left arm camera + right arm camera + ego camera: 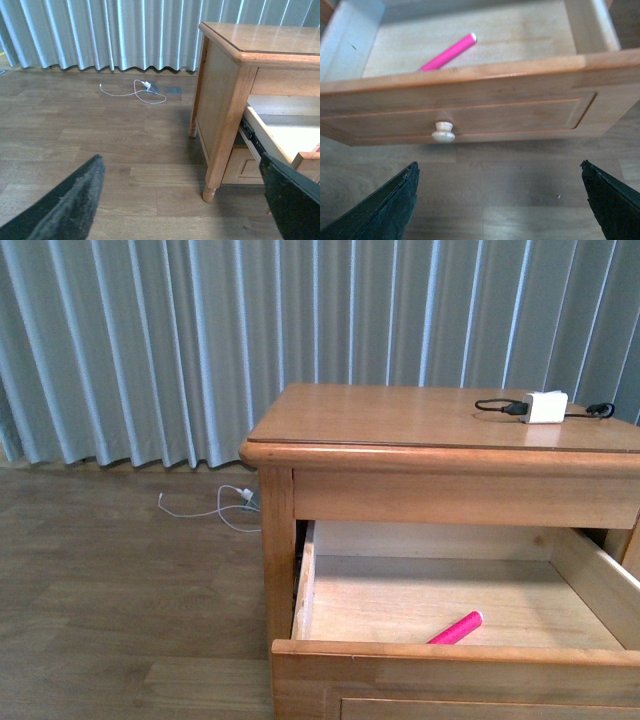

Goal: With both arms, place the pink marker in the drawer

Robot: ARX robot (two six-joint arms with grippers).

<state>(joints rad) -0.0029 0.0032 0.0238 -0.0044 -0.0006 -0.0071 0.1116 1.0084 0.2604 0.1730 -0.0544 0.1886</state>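
Pale drawer (520, 35) floor bears pink marker (449, 51), well apart from wide-spread right gripper (498, 165).

Domestic, bedroom-like: wooden nightstand (400, 415), pleated grey floor-length curtains (150, 340), wood-plank floor (110, 580), white charger block (547, 406) on top, loose white cable (215, 508) by curtains

1. The cabinet top (400, 415) is varnished wood, glossy enough to catch the light.
2. The drawer (400, 600) is pale, bare, matt wood inside; its front is varnished.
3. The knob (443, 131) looks smooth and pale, possibly unvarnished wood.
4. The pink marker (449, 51) is smooth plastic with a slight sheen.
5. My left gripper (180, 157) has matt black fingers (70, 205), rough-textured.
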